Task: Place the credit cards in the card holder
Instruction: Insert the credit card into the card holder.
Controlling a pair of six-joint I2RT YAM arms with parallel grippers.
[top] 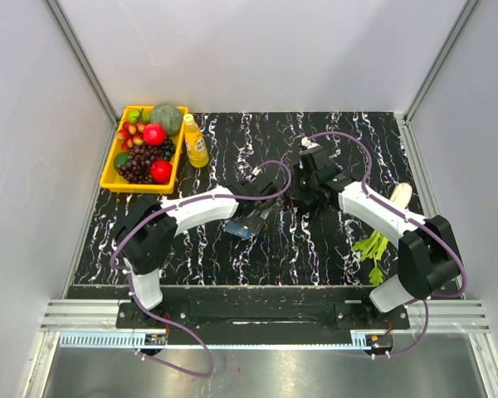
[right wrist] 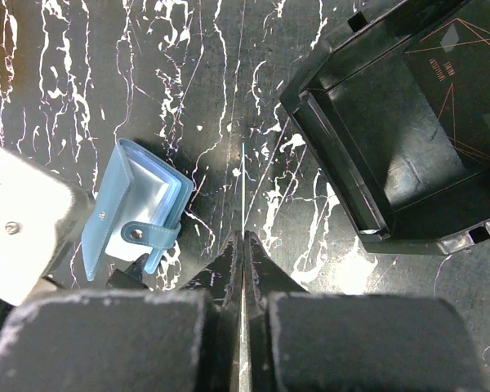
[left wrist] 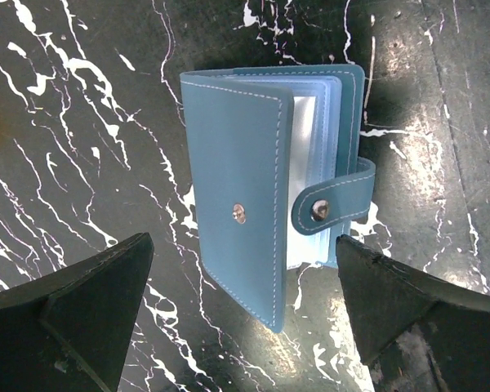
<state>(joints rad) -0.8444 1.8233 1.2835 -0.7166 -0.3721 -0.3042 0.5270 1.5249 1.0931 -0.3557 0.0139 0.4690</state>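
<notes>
Your left arm (top: 195, 207) and right arm (top: 382, 211) wear white shells over black joints; purple cables (top: 275, 164) trail below the black base rail (top: 257, 315); jaws matte black.

Two grippers were in view. One card holder (left wrist: 237, 204) lay between the spread fingers of the left gripper (left wrist: 243, 245). One credit card (right wrist: 243, 184) stood edge-on, pinched in the right gripper (right wrist: 243, 245). One black box (right wrist: 367, 131) sat ahead and to that gripper's right. Beyond and left of the left gripper stood one yellow tray (top: 138, 187) holding two red round fruits (top: 154, 134), three green round fruits (top: 168, 118), one bunch of dark grapes (top: 141, 160) and strawberries (top: 130, 133) too small to count, with one yellow bottle (top: 196, 143) beside it. Right of the right gripper lay one leafy green stalk (top: 372, 249) and one pale long vegetable (top: 401, 195).
</notes>
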